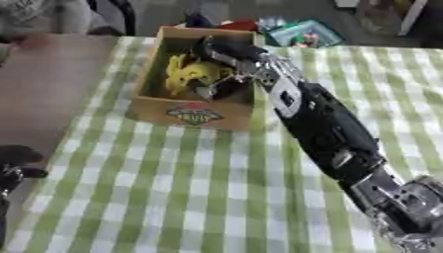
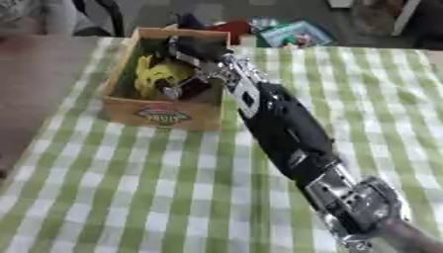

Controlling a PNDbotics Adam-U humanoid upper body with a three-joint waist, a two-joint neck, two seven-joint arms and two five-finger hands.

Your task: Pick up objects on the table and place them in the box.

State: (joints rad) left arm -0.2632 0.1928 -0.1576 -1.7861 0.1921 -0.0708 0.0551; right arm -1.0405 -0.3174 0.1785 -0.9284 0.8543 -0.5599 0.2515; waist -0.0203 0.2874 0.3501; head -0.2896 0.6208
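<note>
Right arm stretches across the checked tabletop (image 1: 199,197), its robot hand (image 1: 227,54) down inside the box (image 1: 192,111), seemingly delivering; finger spread unclear. Yellow object (image 1: 192,74) lies inside. Left robot hand (image 1: 13,165) idles.

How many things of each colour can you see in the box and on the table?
Yellow toys in the box: 1
Brown boxes: 1
Green checked tablecloths: 1
Black robot hands: 2, the right hand over the box, the left hand at the table's left edge
Total: 5
</note>
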